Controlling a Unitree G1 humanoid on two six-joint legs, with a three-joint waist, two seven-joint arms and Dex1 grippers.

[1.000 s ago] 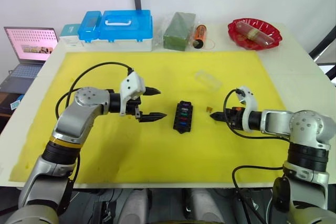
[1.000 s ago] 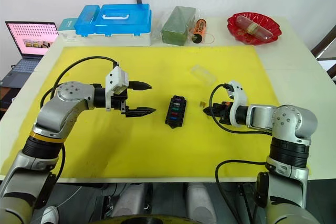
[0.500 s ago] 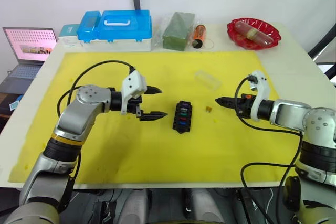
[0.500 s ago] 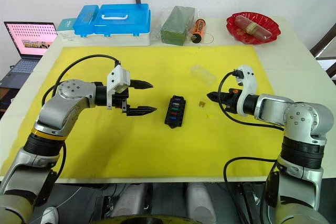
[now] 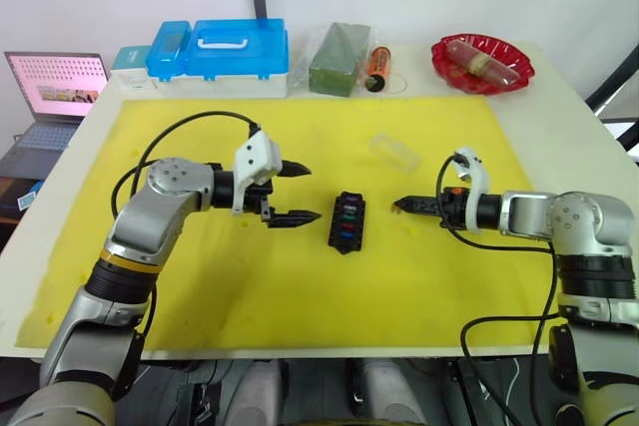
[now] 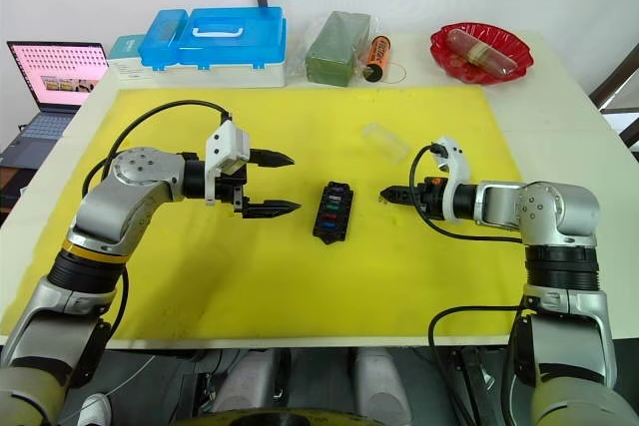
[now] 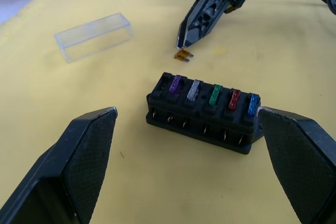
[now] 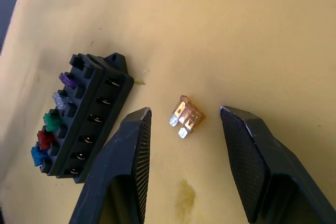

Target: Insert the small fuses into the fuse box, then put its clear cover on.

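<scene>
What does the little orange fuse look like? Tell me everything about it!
The orange fuse is a tiny see-through amber plastic piece with two shiny metal blades sticking out one end. It lies flat on the yellow mat, loose, just beside the black fuse box but not touching it. The right hand hangs open right over it, one finger on each side, not touching it yet.

orange fuse (image 8: 186,117) flanked by open mat, fuse box (image 8: 84,119) beside

The left arm bends in from 8 o'clock, its left hand (image 5: 290,194) level, fingers spread wide and pointing toward 3 o'clock. The right arm reaches in from 4 o'clock, its right hand (image 5: 402,205) low, fingers parted a little, pointing toward 9 o'clock.
</scene>
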